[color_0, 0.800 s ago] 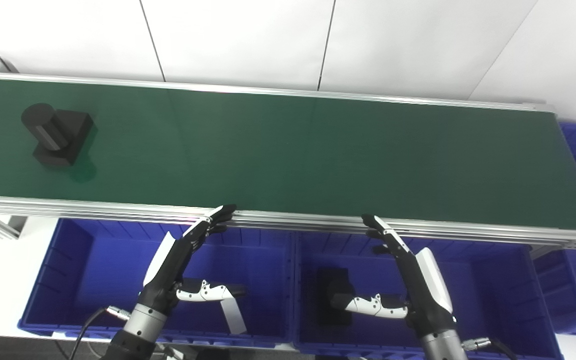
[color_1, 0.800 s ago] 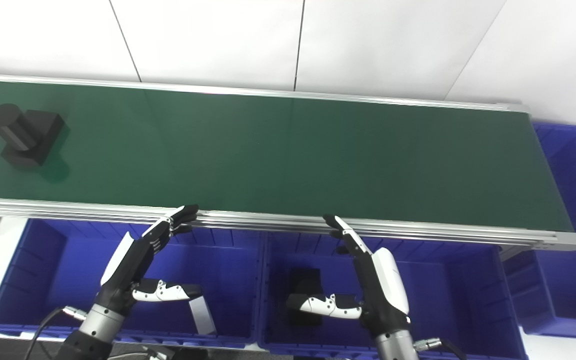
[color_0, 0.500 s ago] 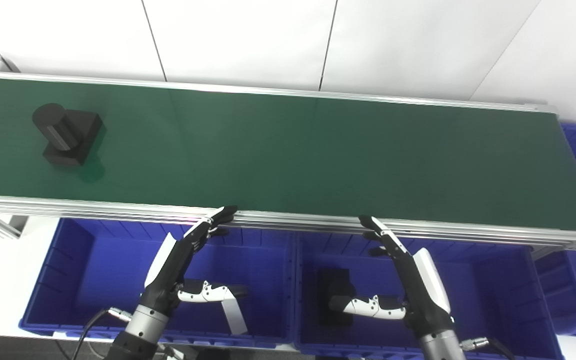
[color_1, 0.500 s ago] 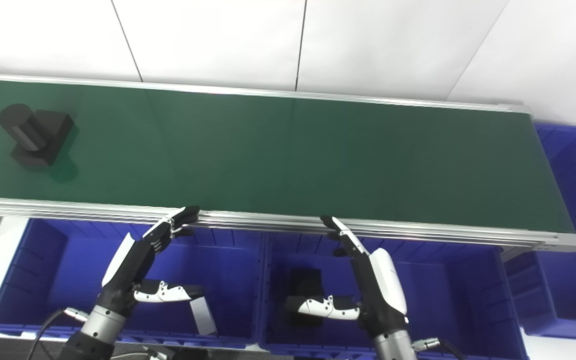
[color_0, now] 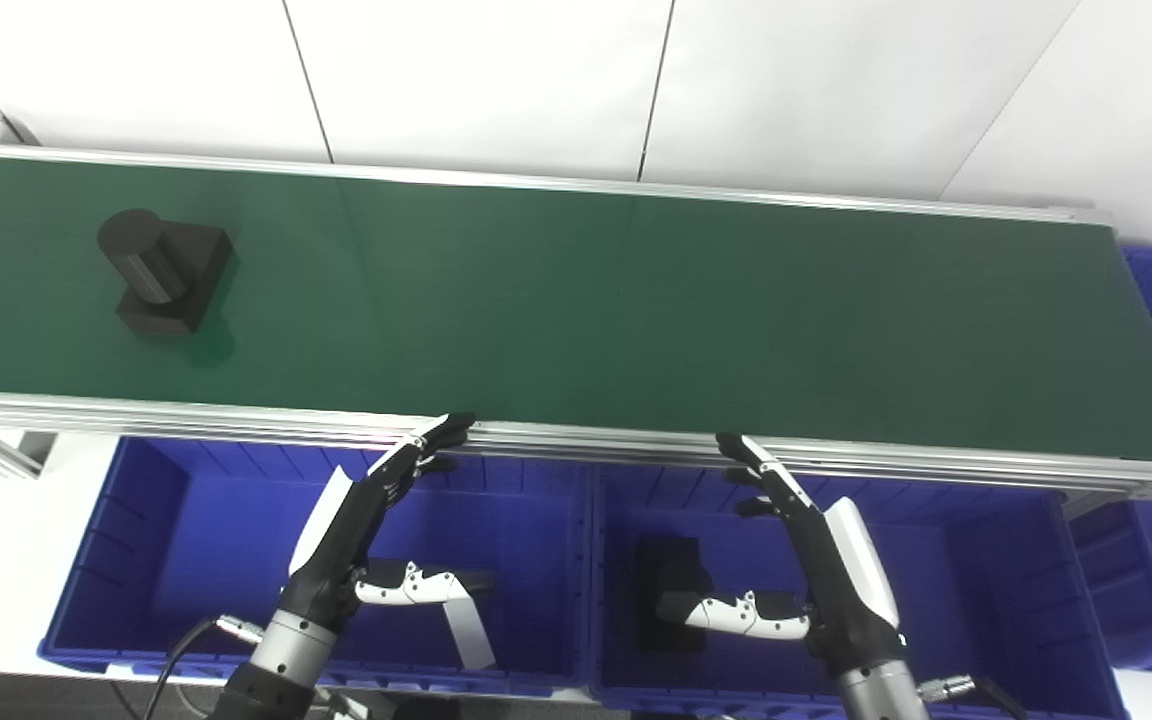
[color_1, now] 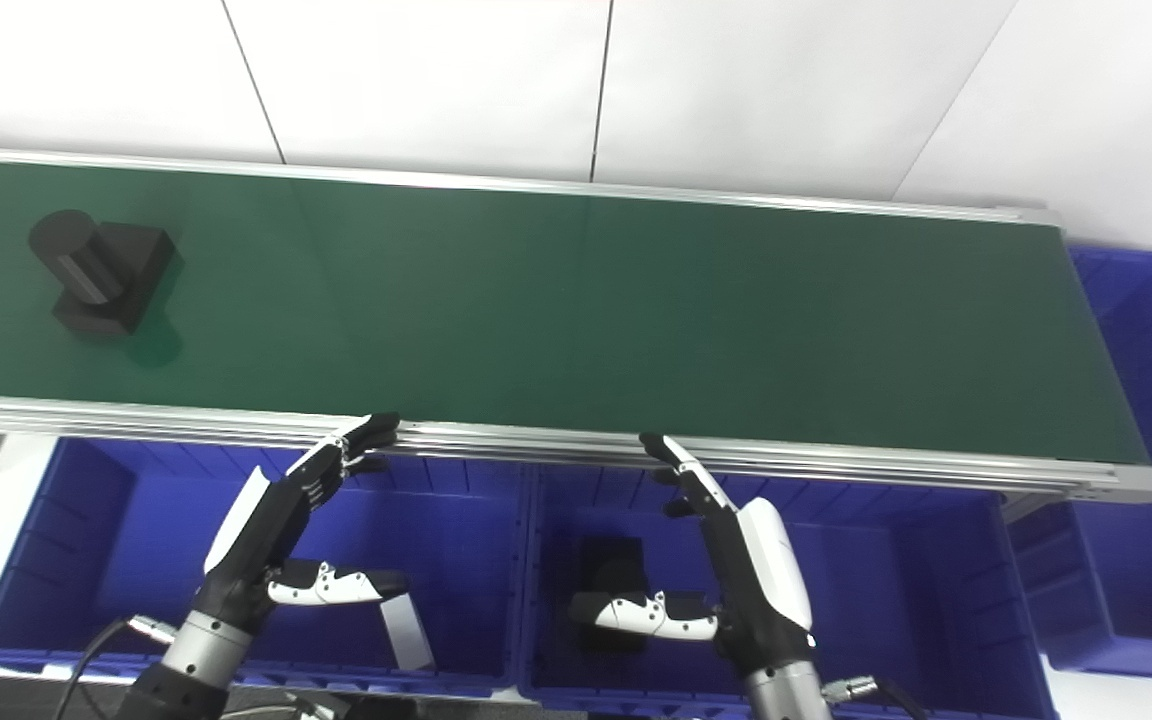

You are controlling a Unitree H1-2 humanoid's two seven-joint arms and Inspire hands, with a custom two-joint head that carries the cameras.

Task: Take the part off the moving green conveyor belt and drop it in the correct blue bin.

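Observation:
A black part (color_0: 165, 271), a cylinder on a square block, rides on the green conveyor belt (color_0: 576, 310) at its far left. My left hand (color_0: 361, 530) is open and empty above the left blue bin (color_0: 176, 540), fingertips at the belt's near rail. My right hand (color_0: 816, 560) is open and empty above the middle blue bin (color_0: 986, 580), fingertips also at the rail. Both hands are far to the right of the part.
The left bin holds a grey flat piece (color_0: 466, 630). The middle bin holds a black part (color_0: 671, 590). Another blue bin (color_1: 1136, 420) stands at the belt's right end. A white wall lies behind the belt.
The black part has travelled to the right along the belt. The right hand has drifted slightly left. The left hand has stayed still.

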